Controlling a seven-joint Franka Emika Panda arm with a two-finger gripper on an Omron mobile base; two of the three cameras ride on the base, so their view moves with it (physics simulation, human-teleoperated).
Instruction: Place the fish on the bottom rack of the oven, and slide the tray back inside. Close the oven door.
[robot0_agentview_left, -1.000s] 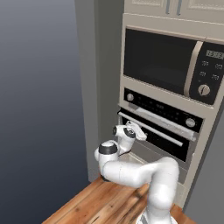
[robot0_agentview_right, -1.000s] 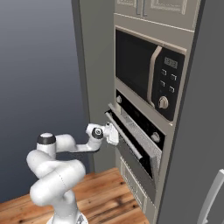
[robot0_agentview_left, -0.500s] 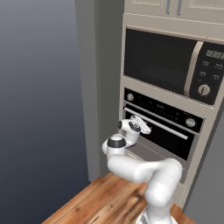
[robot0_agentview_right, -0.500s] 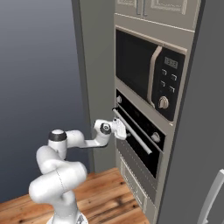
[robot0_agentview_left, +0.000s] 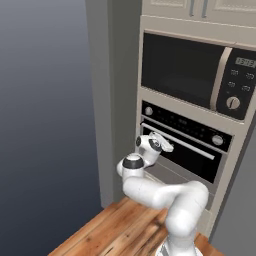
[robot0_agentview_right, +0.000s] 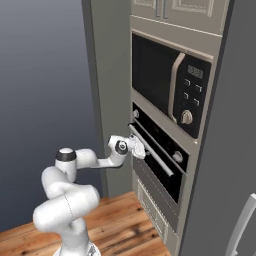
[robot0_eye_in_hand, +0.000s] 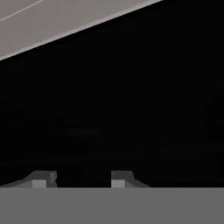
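Wood flooring (robot0_agentview_left: 107, 232), warm and plank-grained, lies under your white arm at the left of the cream cabinet column. Your claw (robot0_agentview_left: 159, 143) sits against the left end of the oven door (robot0_agentview_left: 197, 157), a wide, glossy black glass panel that stands upright and flush in the oven (robot0_agentview_left: 182, 137) frame. From the right base camera you see the claw (robot0_agentview_right: 137, 147) just below the long silver bar handle (robot0_agentview_right: 152, 150). In the hand camera your two light grey finger tips (robot0_eye_in_hand: 41, 178) stand apart with nothing between them, pressed close to black glass. Above sits the black microwave (robot0_agentview_left: 200, 75) with its round dial.
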